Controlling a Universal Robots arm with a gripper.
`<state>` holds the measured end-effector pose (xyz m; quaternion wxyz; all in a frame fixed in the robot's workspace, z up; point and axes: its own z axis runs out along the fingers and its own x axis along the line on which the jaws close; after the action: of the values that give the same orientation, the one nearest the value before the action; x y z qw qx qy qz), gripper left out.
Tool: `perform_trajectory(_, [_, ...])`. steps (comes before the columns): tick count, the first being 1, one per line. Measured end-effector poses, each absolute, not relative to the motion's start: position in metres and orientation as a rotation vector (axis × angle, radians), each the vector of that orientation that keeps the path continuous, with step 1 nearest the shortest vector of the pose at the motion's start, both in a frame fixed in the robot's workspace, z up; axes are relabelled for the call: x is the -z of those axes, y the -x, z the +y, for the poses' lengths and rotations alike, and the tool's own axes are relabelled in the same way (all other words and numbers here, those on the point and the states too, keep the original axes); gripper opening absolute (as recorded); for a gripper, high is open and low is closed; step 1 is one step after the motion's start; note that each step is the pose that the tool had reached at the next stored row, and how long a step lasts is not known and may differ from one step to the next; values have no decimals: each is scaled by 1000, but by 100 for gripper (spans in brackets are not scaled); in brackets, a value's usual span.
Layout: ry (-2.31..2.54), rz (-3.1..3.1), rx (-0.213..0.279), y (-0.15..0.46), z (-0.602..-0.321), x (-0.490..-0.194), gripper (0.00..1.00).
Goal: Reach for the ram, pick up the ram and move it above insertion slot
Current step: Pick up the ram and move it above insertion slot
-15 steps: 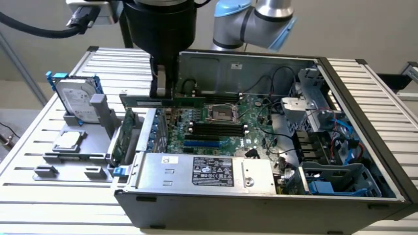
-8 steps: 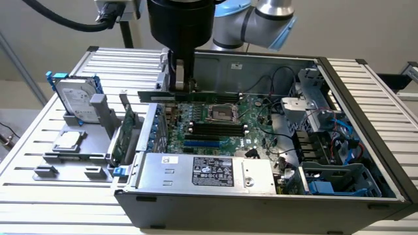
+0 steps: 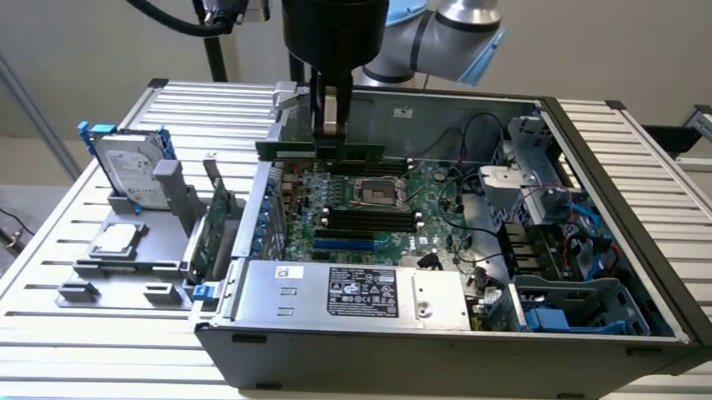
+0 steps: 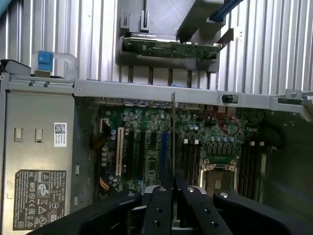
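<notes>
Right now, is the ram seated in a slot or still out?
Out. The ram hangs clamped in the gripper above the motherboard, edge-on between the fingers, clear of the slots.

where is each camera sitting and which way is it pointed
Exterior view: off the arm, above and in front of the open computer case, looking down into it; the arm and pincer holding the ram show.
Wrist view: on the wrist, looking down past the pincer fingers and the edge-on ram at the motherboard.
Shared: ram, motherboard, power supply, expansion card in the holder.
</notes>
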<state>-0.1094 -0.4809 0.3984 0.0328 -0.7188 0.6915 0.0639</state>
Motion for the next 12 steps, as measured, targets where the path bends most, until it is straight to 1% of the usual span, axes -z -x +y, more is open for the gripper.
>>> perform_trajectory(12, [2214, 2131, -192, 86, -448, -397, 13])
